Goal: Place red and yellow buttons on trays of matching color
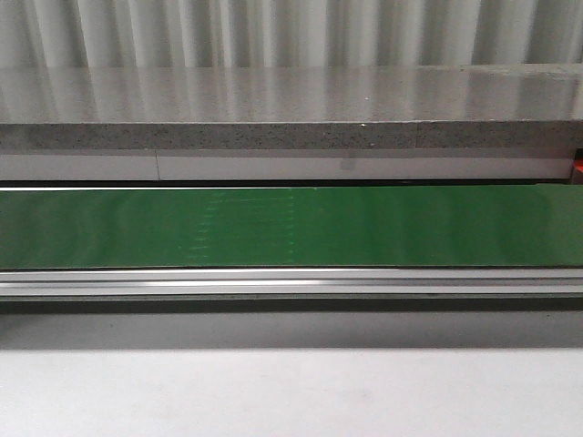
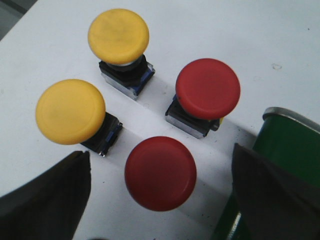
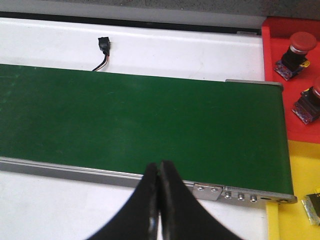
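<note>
Green conveyor belt [image 1: 291, 226], grey stone ledge [image 1: 291, 109] behind, small black connector [image 3: 104, 45] with wires

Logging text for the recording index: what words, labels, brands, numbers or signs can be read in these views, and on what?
None can be read.
Red buttons, yellow buttons: plain caps, no marking.
Belt, red tray, yellow tray: no print visible.

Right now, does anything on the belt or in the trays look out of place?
Nothing stands out. The green belt is bare. Two red buttons sit in the red tray, matching. Four buttons still wait by the left end effector: two yellow, two red, all upright.
</note>
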